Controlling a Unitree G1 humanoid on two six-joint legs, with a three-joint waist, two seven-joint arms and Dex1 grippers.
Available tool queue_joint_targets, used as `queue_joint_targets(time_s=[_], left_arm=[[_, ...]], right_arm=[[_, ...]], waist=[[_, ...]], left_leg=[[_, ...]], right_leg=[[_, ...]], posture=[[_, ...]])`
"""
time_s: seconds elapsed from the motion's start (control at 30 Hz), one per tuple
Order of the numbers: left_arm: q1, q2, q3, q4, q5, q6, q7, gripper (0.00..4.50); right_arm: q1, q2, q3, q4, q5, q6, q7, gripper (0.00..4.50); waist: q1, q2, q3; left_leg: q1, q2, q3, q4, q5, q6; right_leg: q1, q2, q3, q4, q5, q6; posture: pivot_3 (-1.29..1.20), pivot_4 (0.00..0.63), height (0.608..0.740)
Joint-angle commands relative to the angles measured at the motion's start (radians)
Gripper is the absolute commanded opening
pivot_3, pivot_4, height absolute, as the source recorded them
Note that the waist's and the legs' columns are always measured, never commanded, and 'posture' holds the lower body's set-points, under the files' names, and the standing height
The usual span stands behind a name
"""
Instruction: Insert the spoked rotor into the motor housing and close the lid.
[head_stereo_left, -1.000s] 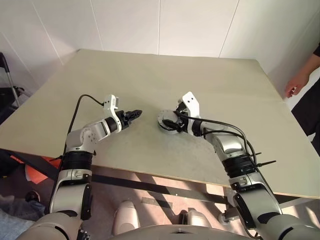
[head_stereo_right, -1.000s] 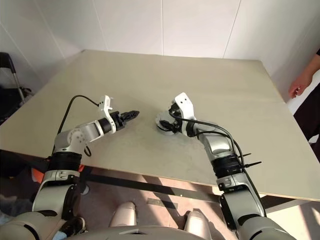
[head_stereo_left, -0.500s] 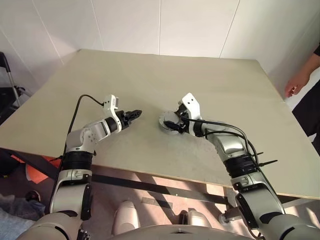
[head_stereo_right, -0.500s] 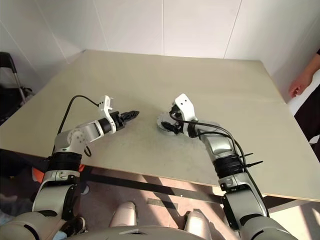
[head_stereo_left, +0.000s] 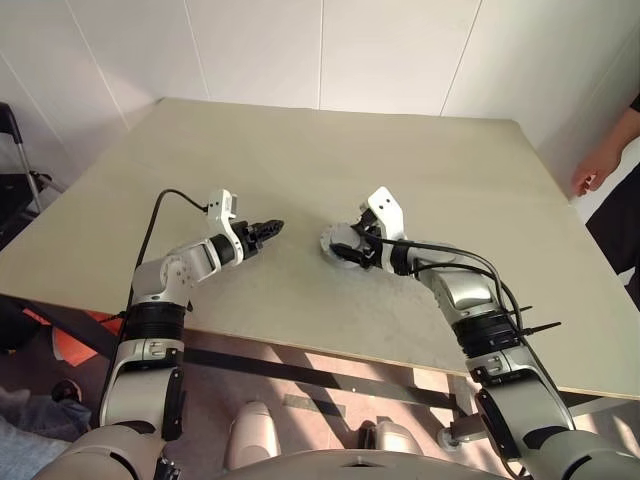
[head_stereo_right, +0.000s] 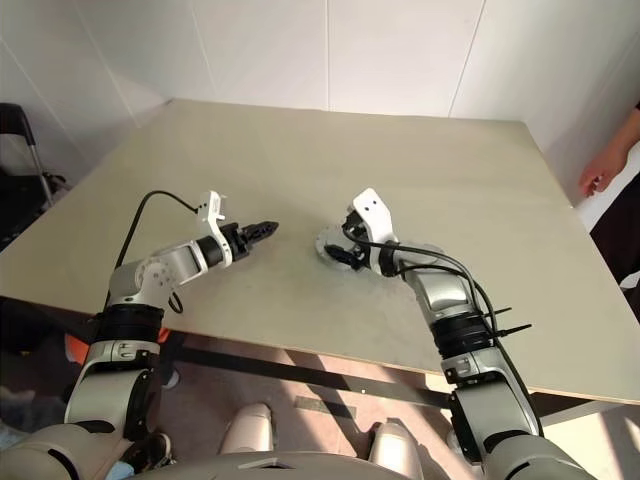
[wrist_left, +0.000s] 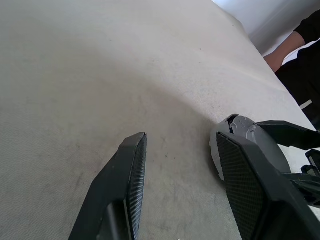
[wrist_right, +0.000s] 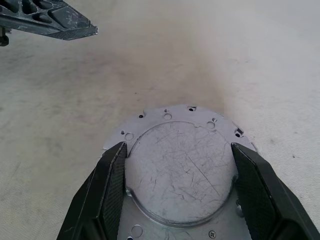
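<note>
lid (wrist_right: 177, 170) | silvery-grey disc | scratched face | holes along rim

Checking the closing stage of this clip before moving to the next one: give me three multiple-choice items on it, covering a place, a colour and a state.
1. Where is the metal disc?
A. On the table, at the right gripper
B. In the left gripper
C. On the floor

2. What colour is the disc?
A. Copper-red
B. Silvery grey
C. Blue

3. How is the left gripper?
A. Shut on the disc
B. Open, holding nothing
C. Shut on a cable

Key:
1 A: the metal disc lies flat on the table right at the right gripper.
2 B: its scratched face is silvery grey.
3 B: the left gripper has its fingers apart over bare table, to the side of the disc.
</note>
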Motion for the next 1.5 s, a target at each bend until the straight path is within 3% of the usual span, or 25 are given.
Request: queue_joint_targets(time_s=[0.03, 1.0, 1.23, 1.33, 1.5], left_arm=[[-0.011, 0.000, 0.011, -0.021, -0.004, -0.016, -0.005, 2.35], [-0.009, 0.000, 0.018, -0.024, -0.006, -0.015, 0.002, 2.35], [-0.086, -0.122, 0.099, 0.006, -0.111, 0.045, 0.076, 2.35], [-0.151, -0.209, 0.177, 0.078, -0.190, 0.068, 0.120, 1.74], [-0.207, -0.245, 0.174, 0.255, -0.169, 0.090, 0.129, 0.06]], right_arm=[[-0.026, 0.001, -0.062, -0.014, 0.027, 0.004, -0.028, 3.16], [-0.008, -0.040, -0.008, 0.005, -0.032, 0.005, -0.012, 3.16], [-0.012, -0.040, 0.006, 0.016, -0.046, 0.009, -0.017, 3.16], [-0.013, -0.042, 0.010, 0.013, -0.047, 0.008, -0.016, 3.16], [-0.014, -0.041, 0.014, 0.001, -0.047, 0.011, -0.019, 3.16]], waist=[[0.000, 0.000, 0.000], [0.000, 0.000, 0.000], [0.000, -0.001, 0.000], [0.001, -0.001, 0.000], [-0.003, -0.001, 0.000]], left_leg=[[0.000, 0.000, 0.000, 0.000, 0.000, 0.000], [-0.001, 0.000, 0.000, 0.000, 0.000, 0.000], [0.000, 0.000, 0.000, 0.001, 0.000, 0.000], [0.000, 0.000, 0.000, 0.003, 0.000, 0.000], [0.001, -0.001, 0.000, 0.003, -0.001, 0.001]], right_leg=[[0.000, 0.000, 0.000, 0.000, 0.000, 0.000], [0.000, 0.000, 0.000, 0.000, 0.000, 0.000], [0.002, -0.001, 0.000, 0.000, 0.000, 0.000], [0.003, -0.002, -0.001, 0.000, 0.000, 0.000], [0.004, -0.002, 0.000, 0.000, 0.000, 0.000]], posture=[[0.00, 0.000, 0.740], [0.00, 0.000, 0.740], [0.00, 0.000, 0.740], [0.00, 0.000, 0.740], [0.00, 0.000, 0.740]])
